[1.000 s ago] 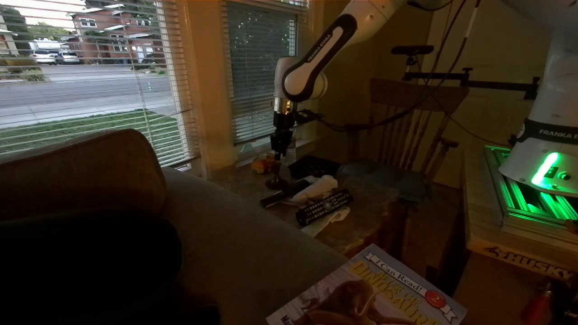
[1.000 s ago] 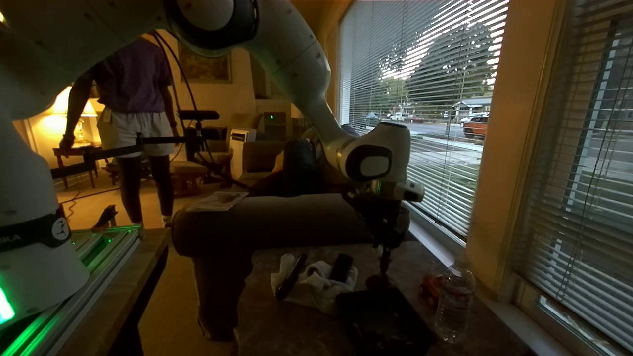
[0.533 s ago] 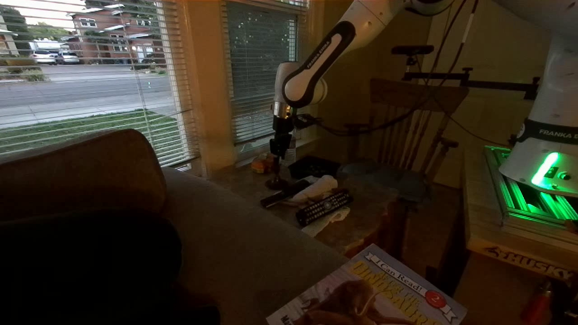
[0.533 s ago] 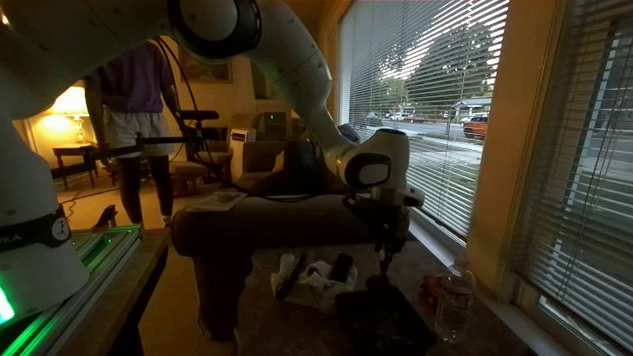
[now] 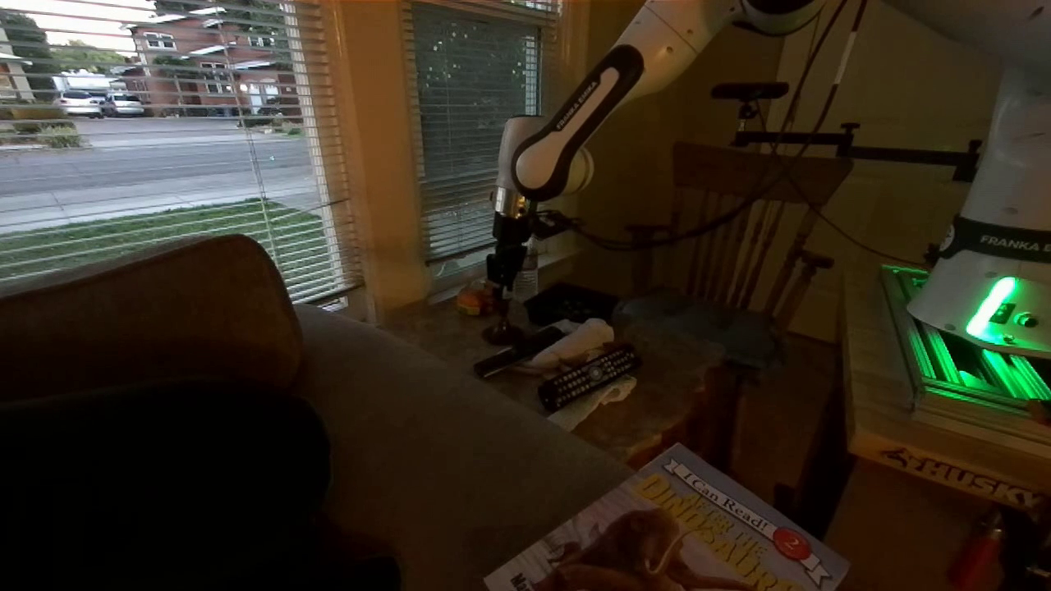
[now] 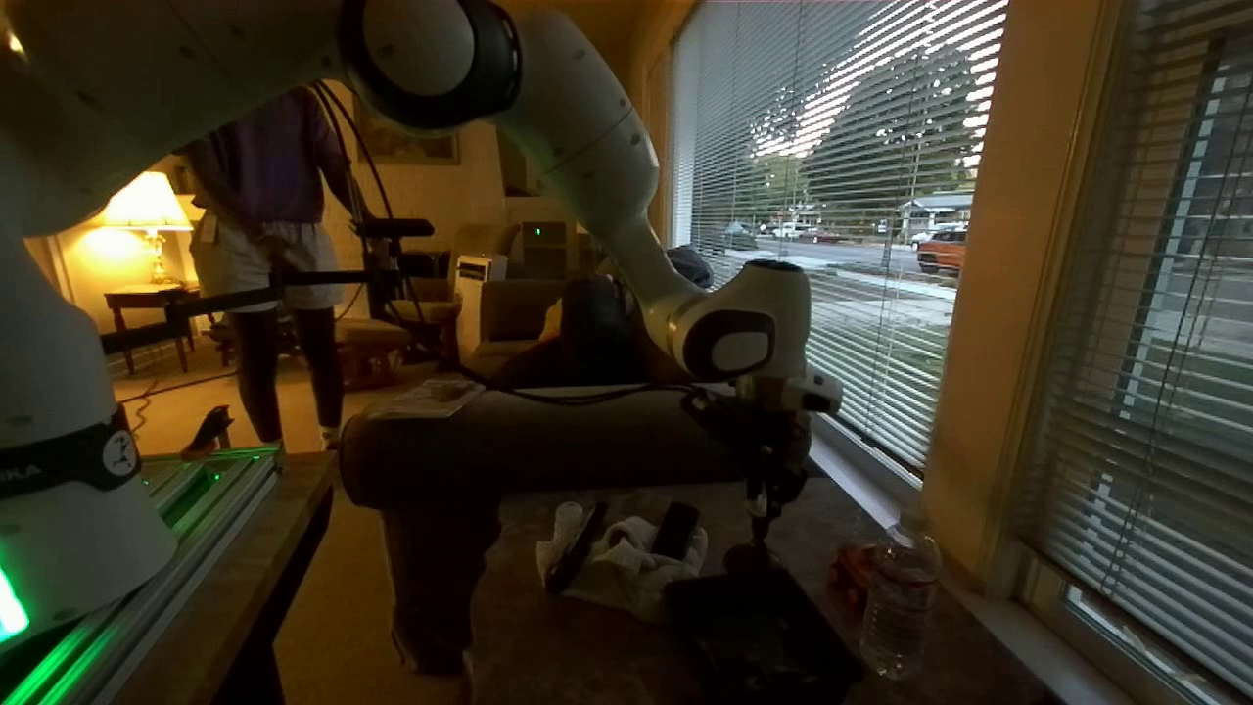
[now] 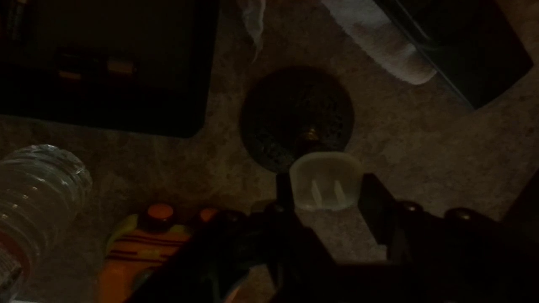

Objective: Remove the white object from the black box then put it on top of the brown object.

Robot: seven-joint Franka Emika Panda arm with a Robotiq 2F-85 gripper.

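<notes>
At lower centre, wrist view: white obj. [image 7: 326,181] betw. jaws, which appear pressed to both flanks, above brown obj. [image 7: 294,111]; seating unclear to me. Prob. light, stiff, slick; mid-flank hold suits.

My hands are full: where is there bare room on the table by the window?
In an exterior view, the table looks bare between its left edge, the white cloth and the black box. A smaller patch in the wrist view lies between the brown object and the black slab. Crowded: around the gripper, bottle and orange toy.
</notes>
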